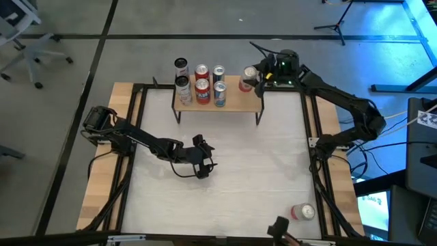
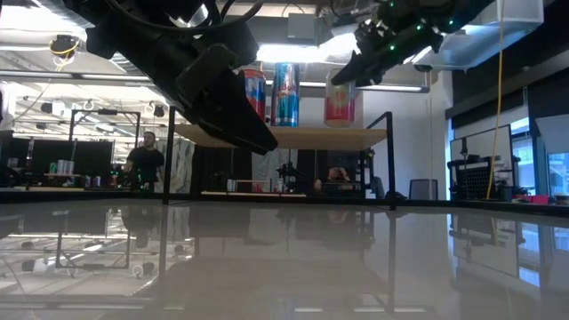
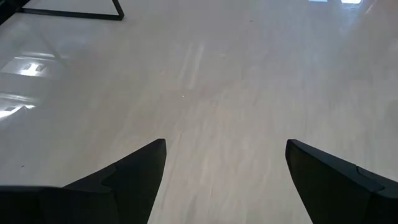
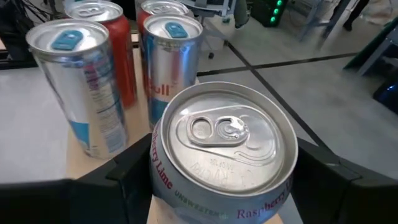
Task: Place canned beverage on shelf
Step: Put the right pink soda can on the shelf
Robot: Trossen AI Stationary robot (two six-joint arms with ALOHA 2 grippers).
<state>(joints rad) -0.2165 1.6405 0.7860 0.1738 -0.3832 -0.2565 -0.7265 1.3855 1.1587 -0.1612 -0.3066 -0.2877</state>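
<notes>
While the right gripper (image 1: pixel 254 78) clasps the raspberry can (image 4: pixel 222 149) upright on the shelf (image 1: pixel 235 102), placing is nearly done; next, let go. The left gripper (image 1: pixel 202 162) idles, fingers spread.

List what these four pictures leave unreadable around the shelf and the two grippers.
- Whether the raspberry can already rests on the shelf: in the right wrist view the can hides the board under it, and in the high view the right gripper covers part of it.
- How many cans stand on the shelf: in the low view the left gripper blocks its left part.
- The can lying near the table's edge: too small to read.
</notes>
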